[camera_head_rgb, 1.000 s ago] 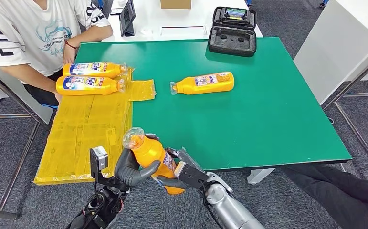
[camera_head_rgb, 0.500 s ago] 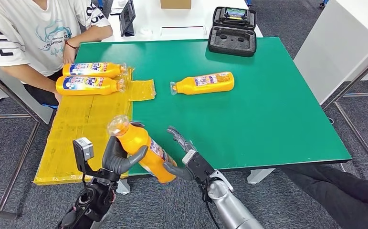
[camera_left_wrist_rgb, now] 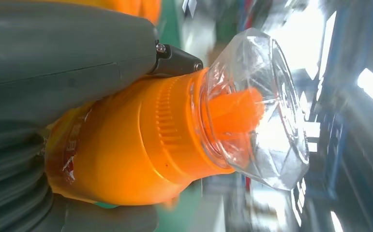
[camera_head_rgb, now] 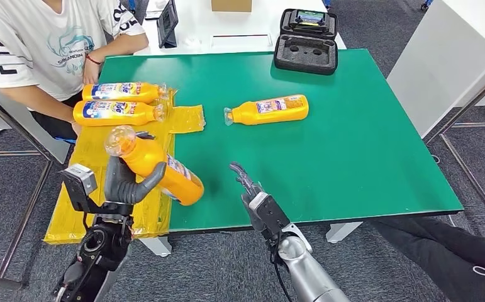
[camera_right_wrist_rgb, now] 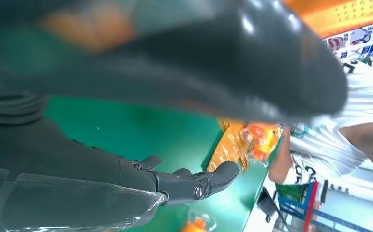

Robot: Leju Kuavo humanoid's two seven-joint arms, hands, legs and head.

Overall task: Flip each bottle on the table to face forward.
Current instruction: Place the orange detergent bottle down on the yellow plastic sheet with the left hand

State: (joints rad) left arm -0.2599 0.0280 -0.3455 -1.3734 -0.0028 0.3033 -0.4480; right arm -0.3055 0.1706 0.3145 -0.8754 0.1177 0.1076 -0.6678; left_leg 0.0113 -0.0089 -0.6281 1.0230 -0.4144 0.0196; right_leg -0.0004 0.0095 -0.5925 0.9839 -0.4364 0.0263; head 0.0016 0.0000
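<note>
The left robot hand [camera_head_rgb: 125, 182] now carries the orange bottle [camera_head_rgb: 155, 167] alone, tilted above the yellow mat [camera_head_rgb: 111, 182] at the bench's [camera_head_rgb: 353, 126] near-left edge. The right robot hand [camera_head_rgb: 252, 195] has let go, fingers apart: handover complete, so placing comes next, beside 2 finished bottles [camera_head_rgb: 119, 102].

Green table [camera_head_rgb: 365, 138] right half: bare, open passage; centre: lying bottle [camera_head_rgb: 268, 110] blocks
Far edge: black case [camera_head_rgb: 307, 41] stands
Yellow sheet [camera_head_rgb: 111, 170]: two bottles [camera_head_rgb: 119, 102] and person's arm [camera_head_rgb: 117, 47] crowd its far end
</note>
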